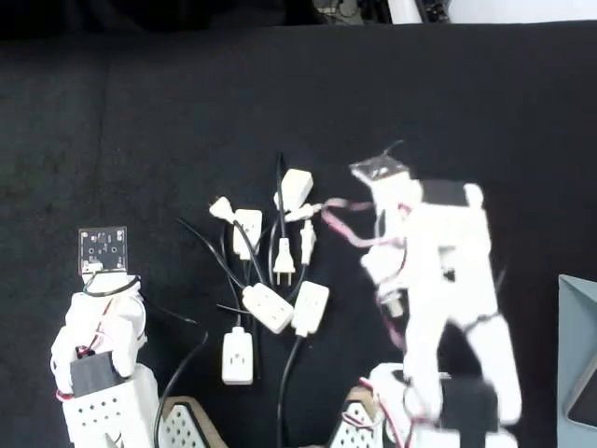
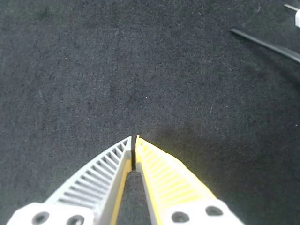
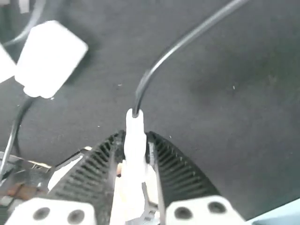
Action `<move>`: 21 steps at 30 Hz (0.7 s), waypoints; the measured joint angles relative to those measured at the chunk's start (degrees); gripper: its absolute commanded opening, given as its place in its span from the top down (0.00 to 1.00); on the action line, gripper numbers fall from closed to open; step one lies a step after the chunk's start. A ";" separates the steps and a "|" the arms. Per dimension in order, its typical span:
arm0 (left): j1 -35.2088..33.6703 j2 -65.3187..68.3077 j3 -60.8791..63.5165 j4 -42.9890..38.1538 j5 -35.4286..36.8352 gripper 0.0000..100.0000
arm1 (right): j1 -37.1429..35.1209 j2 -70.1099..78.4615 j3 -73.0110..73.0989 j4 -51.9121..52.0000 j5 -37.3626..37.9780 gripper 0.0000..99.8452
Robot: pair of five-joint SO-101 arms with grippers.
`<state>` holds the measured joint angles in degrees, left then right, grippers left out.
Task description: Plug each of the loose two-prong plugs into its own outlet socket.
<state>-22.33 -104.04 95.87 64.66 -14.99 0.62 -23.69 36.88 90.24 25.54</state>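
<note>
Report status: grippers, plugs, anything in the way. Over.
Left gripper shut, empty, over bare cloth. Right gripper shut on white plug, black cord trailing. Sockets clustered centre, cords tangled.

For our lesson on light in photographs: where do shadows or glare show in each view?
High view: the white outlet sockets glare against the black cloth. Left wrist view: the left gripper casts a soft shadow beside it. Right wrist view: the plug in the right gripper looks washed out.

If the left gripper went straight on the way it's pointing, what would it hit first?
Probably just the bare black cloth. The left gripper is shut, with nothing in its line; a black cord lies off to the side. Depth is hard to judge.
</note>
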 measured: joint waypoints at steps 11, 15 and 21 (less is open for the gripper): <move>2.73 0.00 -3.52 0.00 0.00 0.97 | -15.47 -21.54 3.25 -3.25 -10.11 0.99; 7.56 0.00 -10.29 -0.62 -0.09 0.97 | -17.49 -26.37 8.26 -12.57 -14.95 0.99; 12.57 -0.18 -14.33 -10.29 0.09 0.97 | -21.89 -32.88 18.11 -25.05 -20.57 0.99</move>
<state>-9.76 -104.22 81.54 54.37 -14.90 -21.27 -56.57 54.99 65.19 4.97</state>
